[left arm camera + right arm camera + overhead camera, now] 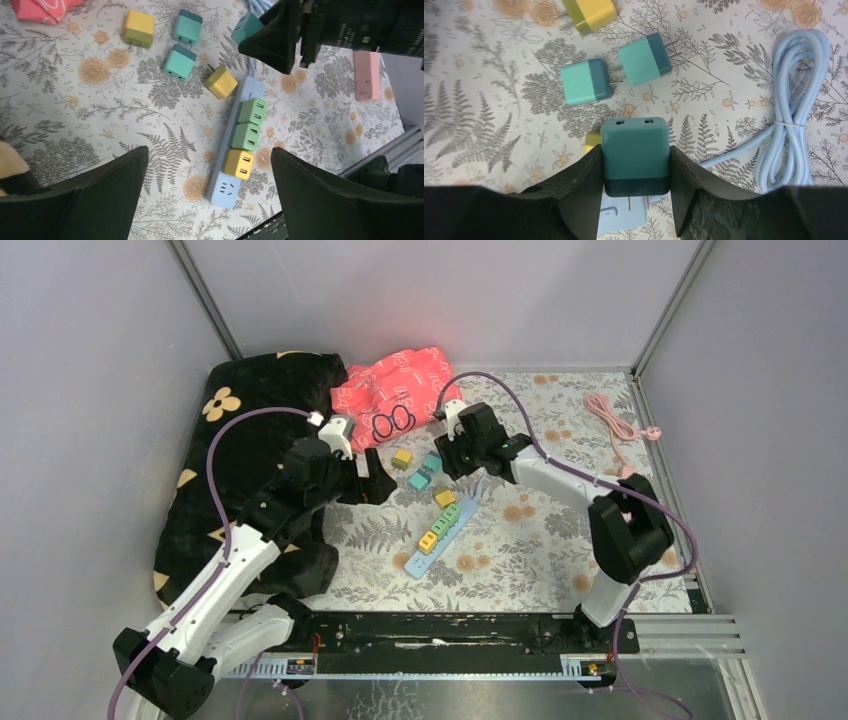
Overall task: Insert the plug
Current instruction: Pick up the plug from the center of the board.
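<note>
Desk (540, 560) with a flower-print cover, seen from above, with two robot arms reaching in from the near edge. At far left, a black blanket (250, 420) with yellow flowers lies bunched along the wall. Just right of it, at the back, sits a pink cloth (400, 385).

The left tool (368, 486) hangs over the desk beside the blanket. Its fingers are spread fully wide and hold nothing.

Right of it lie four loose plugs (179, 62), two yellow and two teal, small cubes scattered on the desk near each other.

Next comes a pale blue strip (225, 189), lying at a slant from near left to far right. Two green plugs (252, 111) and one yellow plug (238, 164) sit in its sockets side by side. The nearest socket is bare.

Over the strip's far end is the right tool (635, 155). Its fingers are drawn partway in and clamped on the two sides of a teal plug (636, 140). That plug is upright, dark band at the bottom, prongs pointing down at the blue strip end beneath. The prongs do not touch the strip.

Just right of the held plug lies the strip's blue cable (794, 125), coiled and tied. At far right, near the back wall, lies a pink cable (620, 425).
</note>
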Motion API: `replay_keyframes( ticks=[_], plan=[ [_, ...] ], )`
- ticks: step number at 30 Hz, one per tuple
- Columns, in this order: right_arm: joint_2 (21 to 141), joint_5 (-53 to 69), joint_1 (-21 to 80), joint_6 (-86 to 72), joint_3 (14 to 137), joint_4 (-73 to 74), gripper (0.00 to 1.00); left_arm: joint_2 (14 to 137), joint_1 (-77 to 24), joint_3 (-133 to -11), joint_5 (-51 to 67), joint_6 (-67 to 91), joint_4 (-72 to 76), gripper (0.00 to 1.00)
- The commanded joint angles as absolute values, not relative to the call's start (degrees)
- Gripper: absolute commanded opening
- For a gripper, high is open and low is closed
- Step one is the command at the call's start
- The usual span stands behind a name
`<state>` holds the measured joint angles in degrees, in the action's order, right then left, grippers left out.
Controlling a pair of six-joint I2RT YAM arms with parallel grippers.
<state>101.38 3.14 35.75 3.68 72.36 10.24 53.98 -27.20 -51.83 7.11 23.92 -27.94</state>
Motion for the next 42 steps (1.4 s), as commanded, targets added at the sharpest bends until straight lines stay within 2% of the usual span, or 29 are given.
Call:
replay_keyframes(
  ticks=[1,9,19,27,32,42],
  plan=[
    [93.8,6.33,37.02,5.13,68.74,7.41,0.37,54.03,-26.72,-54.64,11.66,25.94,-27.6,1.0],
    [80.95,9.75,42.58,9.62,58.1,-0.21,0.38,54.05,-26.74,-55.67,16.84,30.39,-29.88,1.0],
    [70.64,17.72,46.81,12.73,48.22,-9.48,0.39,54.49,-26.93,-54.73,26.03,37.96,-28.96,0.98],
    [65.04,22.39,47.32,15.7,42.56,-14.59,0.4,57.46,-30.88,-53.26,29.11,41.11,-24.26,0.88],
    [65.0,24.03,47.4,18.17,42.93,-13.46,0.4,60.97,-34.37,-53.55,29.16,41.48,-21.61,0.81],
    [65.44,26.04,47.46,19.91,41.29,-16.94,0.4,64.25,-34.72,-51.83,29.44,42.36,-17.14,0.7]
  ],
)
